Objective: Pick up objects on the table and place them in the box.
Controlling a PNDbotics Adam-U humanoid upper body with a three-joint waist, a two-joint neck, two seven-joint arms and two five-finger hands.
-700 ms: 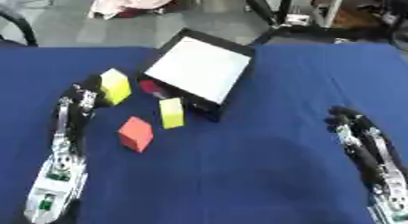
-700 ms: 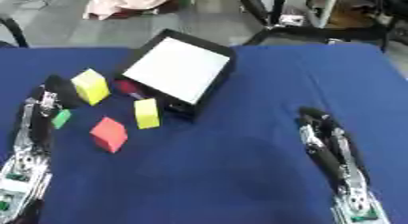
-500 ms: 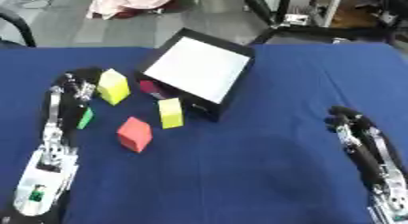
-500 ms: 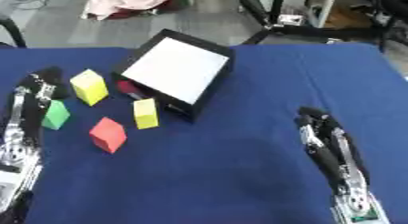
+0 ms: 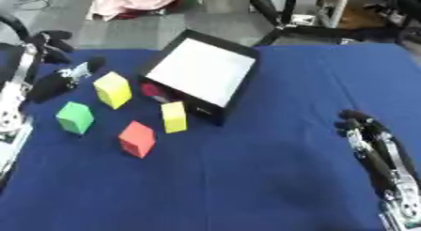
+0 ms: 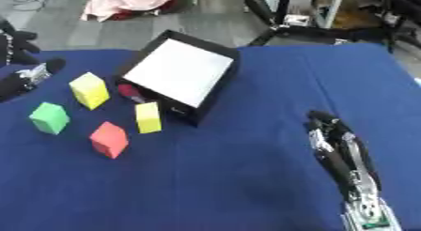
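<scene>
A green block (image 5: pixel 75 117), a red block (image 5: pixel 136 139) and two yellow blocks (image 5: pixel 113 89) (image 5: pixel 174 116) lie on the blue table (image 5: pixel 246 178) just left of the tilted black box (image 5: pixel 200 77). The left hand (image 5: pixel 58 80) hovers near the taller yellow block, fingers released, holding nothing. The right hand (image 6: pixel 339 152) rests at the lower right, fingers relaxed.

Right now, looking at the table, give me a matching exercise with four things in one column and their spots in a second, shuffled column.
Things:
1. green block
2. red block
3. box
4. right robot hand

Places:
A. tilted near the table's far middle, white inside showing
B. lower right, fingers curved, holding nothing
C. furthest left of the blocks
D. nearest the front edge among the blocks

Pairs: 1-C, 2-D, 3-A, 4-B
</scene>
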